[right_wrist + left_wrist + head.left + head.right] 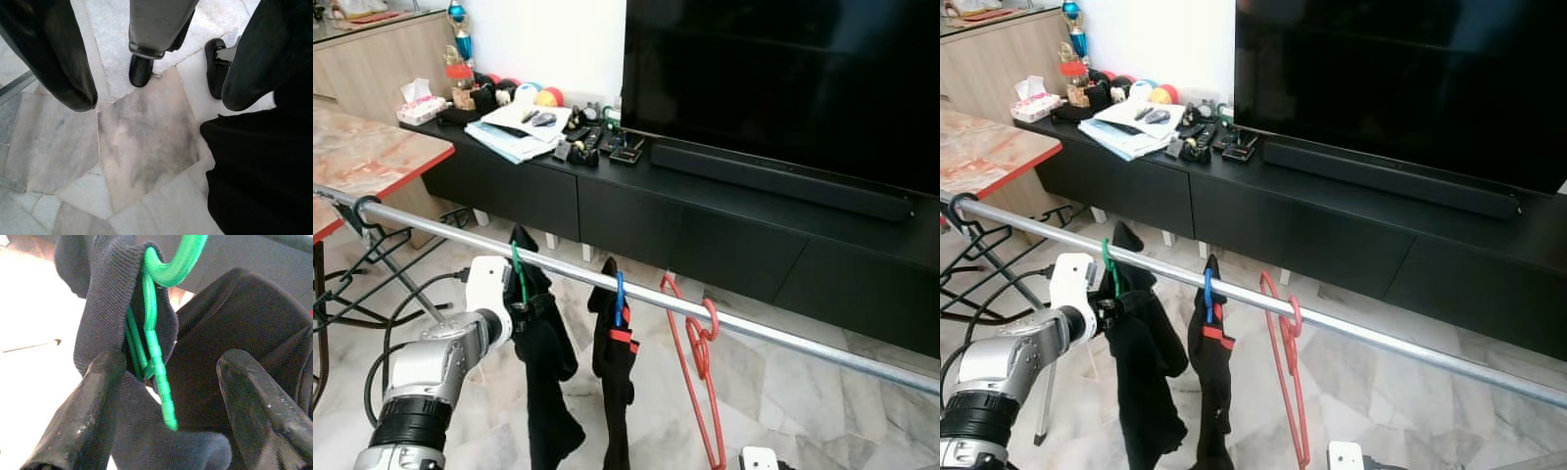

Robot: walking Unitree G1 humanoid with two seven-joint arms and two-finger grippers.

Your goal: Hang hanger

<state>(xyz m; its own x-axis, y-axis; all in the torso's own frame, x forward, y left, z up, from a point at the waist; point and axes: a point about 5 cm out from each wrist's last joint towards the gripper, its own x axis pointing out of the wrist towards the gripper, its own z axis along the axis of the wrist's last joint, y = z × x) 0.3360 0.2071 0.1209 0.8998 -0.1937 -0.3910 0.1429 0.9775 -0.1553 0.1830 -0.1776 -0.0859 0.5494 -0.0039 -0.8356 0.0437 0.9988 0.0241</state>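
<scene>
The left wrist view shows what the head views cannot: the left gripper (168,406) with jaws released, spread on either side of the green plastic hanger (156,357) wrapped in dark cloth (105,308). From the head, that hanger hooks over the long silver metal rail (754,328), and the silver left arm (431,377) reaches up to it. The right gripper's (156,58) jaws are parted, pointing down at the marble floor (142,142).

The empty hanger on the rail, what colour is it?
Red hanger, hanging bare on the rail; clearest in the left eye view.
</scene>
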